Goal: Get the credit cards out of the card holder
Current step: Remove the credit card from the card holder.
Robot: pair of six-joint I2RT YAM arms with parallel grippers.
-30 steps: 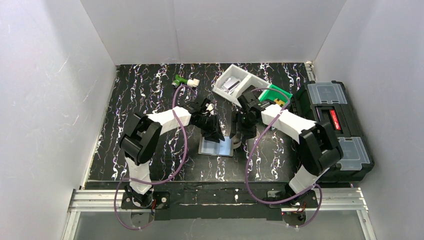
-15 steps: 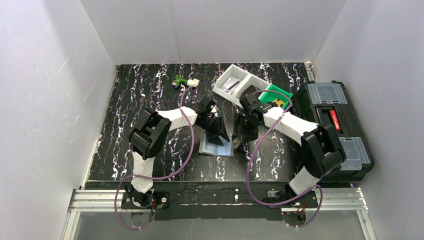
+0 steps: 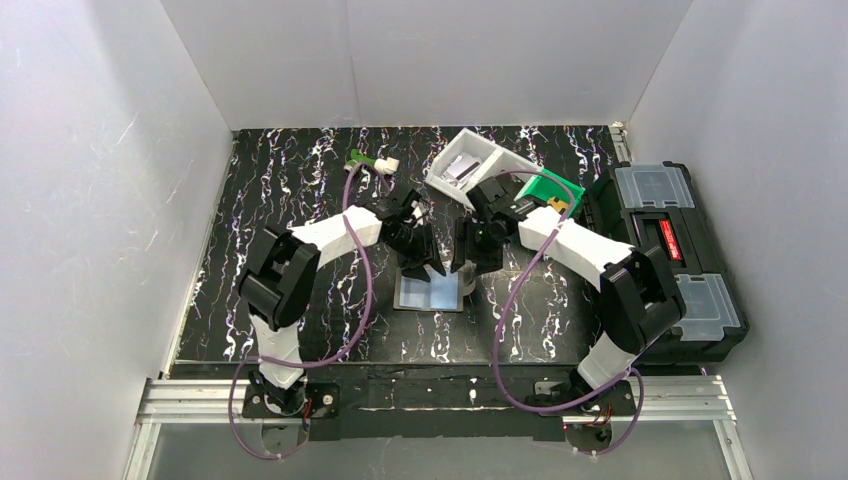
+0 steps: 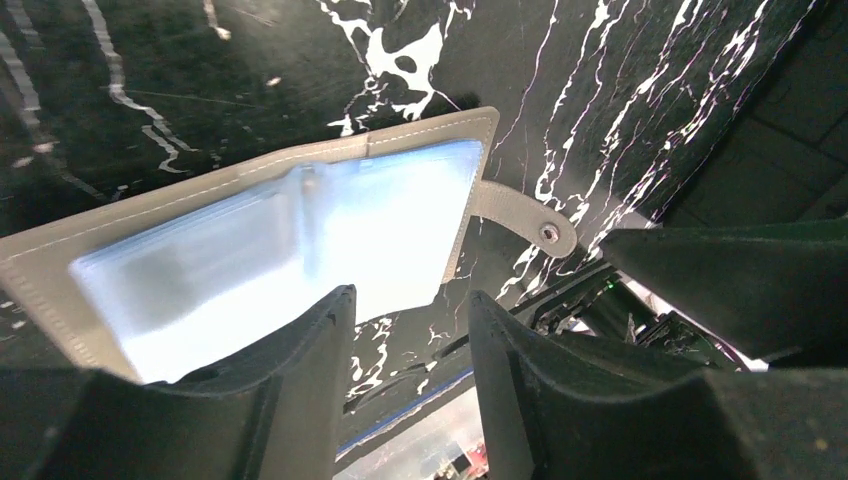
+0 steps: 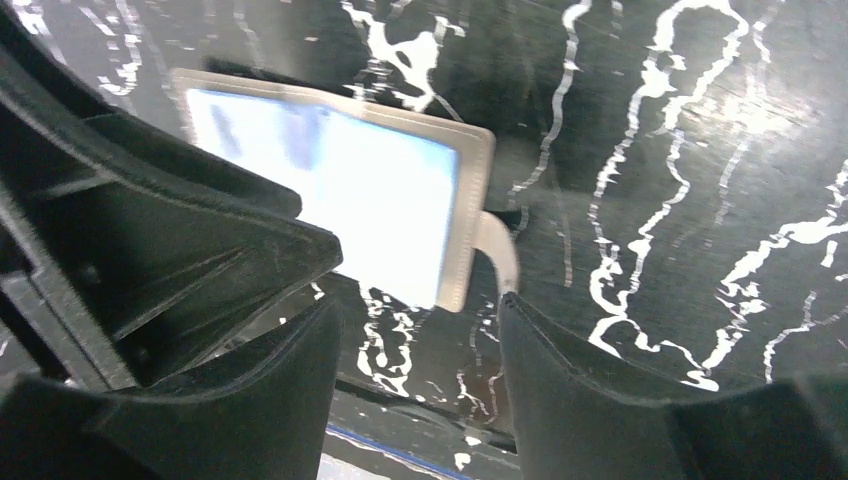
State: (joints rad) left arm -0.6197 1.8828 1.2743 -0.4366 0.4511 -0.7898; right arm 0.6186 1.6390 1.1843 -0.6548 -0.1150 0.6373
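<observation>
The card holder [image 3: 430, 292] lies spread open and flat on the black marbled bench [image 3: 280, 200], near the middle and towards the near side. Its shiny sleeves face up and its snap strap [image 4: 520, 215] sticks out to the right. The left arm [image 3: 335, 232] and right arm [image 3: 562, 236] both reach in from the near side. The left jaws hang over the holder's far edge and the right jaws just off its far right corner, beside the strap. Both pairs stand partly open, with a clear gap between the fingers and nothing held in either. Glare on the sleeves washes out what is inside, so the credit cards cannot be made out, nor which way the sleeve mouths open. The holder looks light and limp, a soft stitched cover around slick plastic pockets, and it would likely skate across the smooth bench or lift whole if a card were tugged. One pair of jaws would do well to pin the grey border or the strap while the other draws. The cards should be thin, stiff and slippery, best pinched flat across whatever short edge peeks from a sleeve, then pulled straight along the pocket. A white bin [image 3: 470, 170] and a green bin [image 3: 548, 188] sit at the far right, well apart from the holder.
</observation>
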